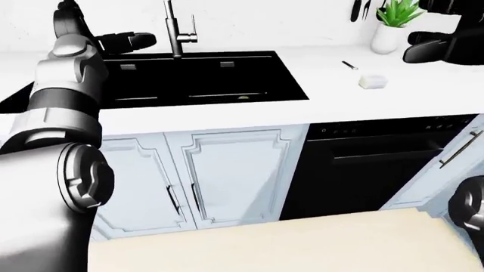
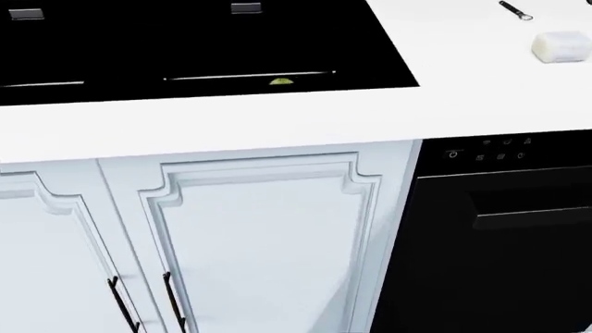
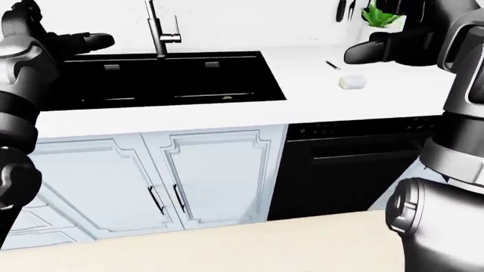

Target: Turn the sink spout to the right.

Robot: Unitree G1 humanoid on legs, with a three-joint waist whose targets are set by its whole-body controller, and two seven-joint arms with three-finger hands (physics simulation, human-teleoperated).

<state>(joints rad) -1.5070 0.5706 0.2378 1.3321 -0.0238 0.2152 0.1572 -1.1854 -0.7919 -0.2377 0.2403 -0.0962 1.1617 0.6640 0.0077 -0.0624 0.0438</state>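
Observation:
The chrome sink faucet (image 1: 176, 34) stands upright at the far rim of the black sink (image 1: 189, 79); its stem runs out of the top of the left-eye view, so the spout's end is hidden. My left hand (image 1: 140, 41) hovers just left of the faucet stem, fingers open and pointing at it, a small gap between them. My right hand (image 3: 367, 52) is held open above the white counter (image 1: 333, 90) at the right, clear of the faucet. The head view shows only the sink's near part (image 2: 185, 41), with neither hand nor faucet.
A white soap bar (image 1: 373, 81) and a small dark utensil (image 1: 349, 65) lie on the counter right of the sink. A potted plant (image 1: 393, 25) stands at the wall. Below are white cabinet doors (image 1: 227, 175) and a black dishwasher (image 1: 378, 164). A beige surface (image 1: 280, 243) spans the bottom.

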